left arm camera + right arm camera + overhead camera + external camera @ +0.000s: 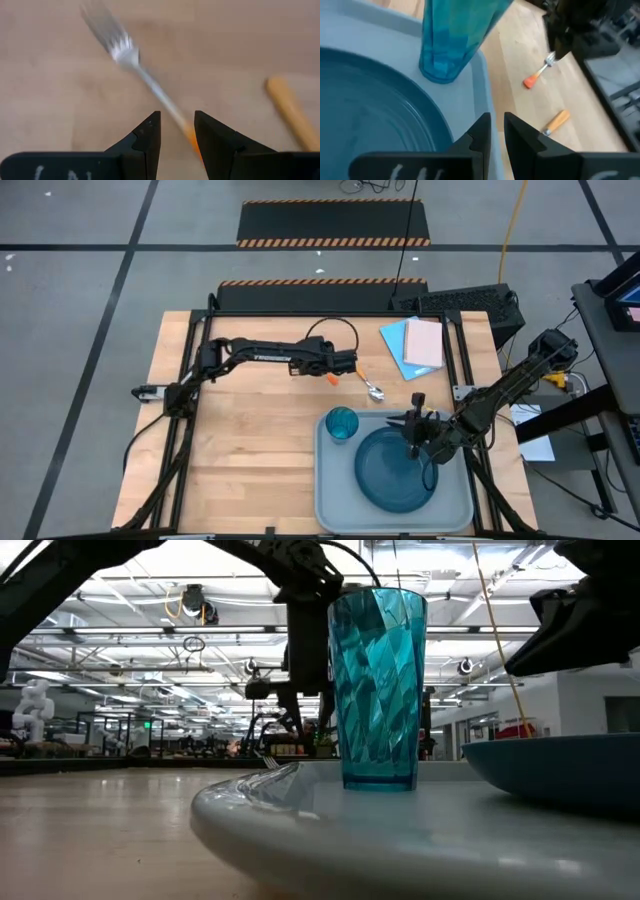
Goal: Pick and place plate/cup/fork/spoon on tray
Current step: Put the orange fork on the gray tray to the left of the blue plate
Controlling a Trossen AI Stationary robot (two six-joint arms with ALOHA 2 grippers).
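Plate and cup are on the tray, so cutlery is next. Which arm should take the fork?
Left. The left gripper already hovers above the fork, fingers open. The right gripper hangs over the plate on the tray, farther off.

Translucent teal-blue faceted cup, dark teal-blue round plate, pale grey-blue rectangular tray, orange-handled silver fork.

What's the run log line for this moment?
tray: plate, cup on it | left gripper: jaws part open above fork | spoon: on table | right gripper: over plate, empty
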